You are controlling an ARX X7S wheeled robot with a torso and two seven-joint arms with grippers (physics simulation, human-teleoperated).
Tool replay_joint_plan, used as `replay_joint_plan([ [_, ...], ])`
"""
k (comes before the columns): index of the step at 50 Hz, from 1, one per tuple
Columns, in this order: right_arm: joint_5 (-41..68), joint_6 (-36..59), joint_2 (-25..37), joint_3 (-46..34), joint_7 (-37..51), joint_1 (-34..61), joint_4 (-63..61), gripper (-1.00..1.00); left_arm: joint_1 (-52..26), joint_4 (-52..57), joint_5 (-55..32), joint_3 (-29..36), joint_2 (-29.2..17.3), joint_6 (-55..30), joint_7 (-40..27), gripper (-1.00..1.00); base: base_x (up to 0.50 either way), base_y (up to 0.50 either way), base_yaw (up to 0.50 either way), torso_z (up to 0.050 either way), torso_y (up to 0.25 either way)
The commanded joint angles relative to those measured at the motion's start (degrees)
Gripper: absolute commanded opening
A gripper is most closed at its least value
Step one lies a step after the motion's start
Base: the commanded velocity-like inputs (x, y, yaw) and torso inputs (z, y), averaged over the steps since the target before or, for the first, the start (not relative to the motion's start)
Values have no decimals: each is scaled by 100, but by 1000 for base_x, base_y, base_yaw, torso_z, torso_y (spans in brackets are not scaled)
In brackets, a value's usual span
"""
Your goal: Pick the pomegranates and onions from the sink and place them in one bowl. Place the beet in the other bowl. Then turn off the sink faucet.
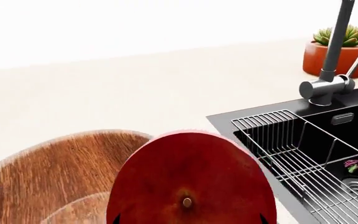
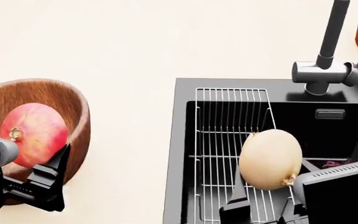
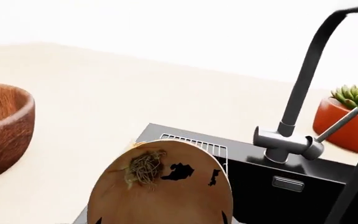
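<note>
Left gripper (image 2: 42, 158) clamps glossy red-pink pomegranate (image 2: 33, 134) over reddish-brown wooden bowl (image 2: 73, 100) on pale desk (image 2: 135, 46). Lower inside rim before releasing. Right gripper (image 2: 266, 198) grips tan round onion (image 2: 270, 158) above wire rack (image 2: 229, 116) in black sink (image 2: 182, 140); carry it across to same bowl afterwards.

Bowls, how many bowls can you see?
1. The brown wooden bowl sits on the counter left of the sink, under the pomegranate in the left gripper. Another bowl may be out of view.
</note>
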Motion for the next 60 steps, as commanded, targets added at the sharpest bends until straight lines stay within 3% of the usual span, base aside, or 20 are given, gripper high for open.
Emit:
replay_joint_plan([
  [1, -199, 70, -60, 61, -94, 7, -25, -100, -46, 12, -276, -170, 55, 33, 47, -100, 0, 500, 0, 0, 0],
  [9, -167, 63, -8, 108, -85, 35, -59, -100, 30, 102, -487, -382, -237, 134, 148, -100, 0, 500, 0, 1, 0],
  [26, 25, 282, 130, 218, -7, 314, -127, -100, -92, -27, -433, -342, -61, 102, 0, -100, 66, 500, 0, 0, 0],
  [42, 180, 619, 89, 246, 153, 660, -146, -100, -49, -233, -478, -492, -233, 227, 269, -100, 473, 268, 0, 0, 2],
  [50, 247, 551, 106, 283, 181, 615, -156, -100, -103, -238, -409, -382, -93, 171, 263, -100, 327, 31, 0, 1, 0],
  [55, 410, 495, 281, 372, 233, 587, -230, -100, -502, -280, -649, -316, 48, -89, 262, -100, 0, 0, 0, 0, 2],
  [60, 673, 598, 393, 443, 252, 746, -302, -100, -1593, -601, -1079, -209, 349, -661, 446, -100, 0, 0, 0, 0, 0],
])
